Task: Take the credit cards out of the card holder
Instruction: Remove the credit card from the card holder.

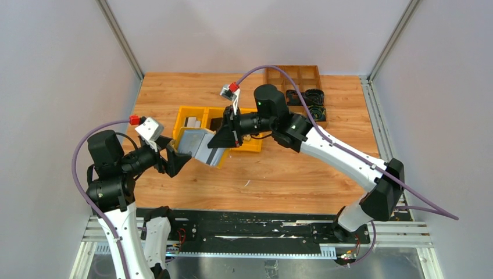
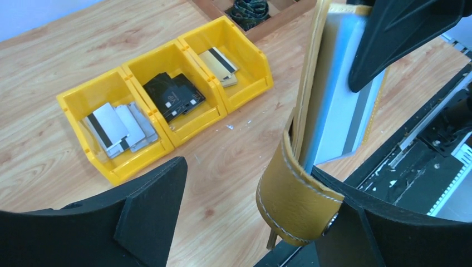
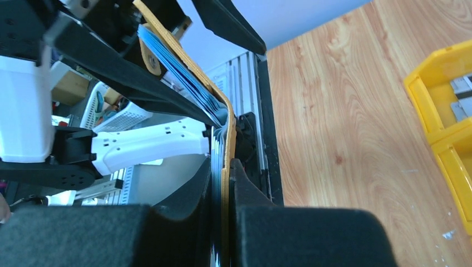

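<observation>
No writing can be read; print on the loose cards is too small to make out. The card holder (image 1: 200, 148) is held up off the table (image 1: 290, 174), between the two arms and just near of the yellow bins (image 2: 139, 164). The right gripper (image 1: 222, 139) is clamped on its far-right edge, pinching the mustard cover and the credit cards (image 3: 178, 67) fanned inside. The left gripper (image 1: 180, 152) stands with its jaws wide apart. One of its fingers (image 2: 362, 233) touches the holder's strap end and the other stays apart. Bare wood lies open near and right of the holder. The bins hold silver, black and beige-gold cards. A wooden tray (image 1: 273, 72) sits at the far edge.
</observation>
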Tool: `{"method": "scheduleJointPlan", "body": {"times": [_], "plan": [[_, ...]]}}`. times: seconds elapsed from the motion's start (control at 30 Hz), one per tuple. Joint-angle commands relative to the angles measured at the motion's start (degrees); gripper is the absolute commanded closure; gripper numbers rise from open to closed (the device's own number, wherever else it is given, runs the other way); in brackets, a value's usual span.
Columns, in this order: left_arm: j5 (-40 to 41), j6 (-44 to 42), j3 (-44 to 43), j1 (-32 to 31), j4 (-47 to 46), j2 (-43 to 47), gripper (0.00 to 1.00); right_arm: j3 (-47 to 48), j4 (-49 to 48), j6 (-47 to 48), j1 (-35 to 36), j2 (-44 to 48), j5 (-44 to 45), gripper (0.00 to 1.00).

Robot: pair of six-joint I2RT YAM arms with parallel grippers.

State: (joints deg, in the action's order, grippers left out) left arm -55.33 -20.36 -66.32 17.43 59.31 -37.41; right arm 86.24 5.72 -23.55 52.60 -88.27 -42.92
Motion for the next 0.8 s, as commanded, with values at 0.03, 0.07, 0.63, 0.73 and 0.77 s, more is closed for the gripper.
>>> {"method": "scheduleJointPlan", "body": {"times": [0.03, 0.07, 0.63, 0.73, 0.77], "plan": [[-3.1, 3.3, 0.1, -0.1, -0.2, -0.4, 0.15, -1.7, -8.9, -6.0, -0.7, 2.9, -3.5, 1.00], [-3.6, 4.0, -0.2, -0.2, -0.2, -0.8, 0.16, -2.1, -9.6, -6.6, -0.7, 3.2, -3.6, 1.00], [-22.2, 18.8, -5.4, -0.1, 0.3, -8.9, 0.21, -10.4, -22.1, -12.6, -1.6, 7.1, -8.1, 1.00], [-23.1, 19.5, -5.6, -0.1, 0.3, -9.2, 0.28, -11.6, -24.5, -13.8, -1.8, 7.8, -8.5, 1.00], [-23.3, 19.8, -5.7, -0.1, 0.3, -9.1, 0.32, -12.1, -25.8, -14.4, -1.9, 8.0, -8.7, 1.00]]}}
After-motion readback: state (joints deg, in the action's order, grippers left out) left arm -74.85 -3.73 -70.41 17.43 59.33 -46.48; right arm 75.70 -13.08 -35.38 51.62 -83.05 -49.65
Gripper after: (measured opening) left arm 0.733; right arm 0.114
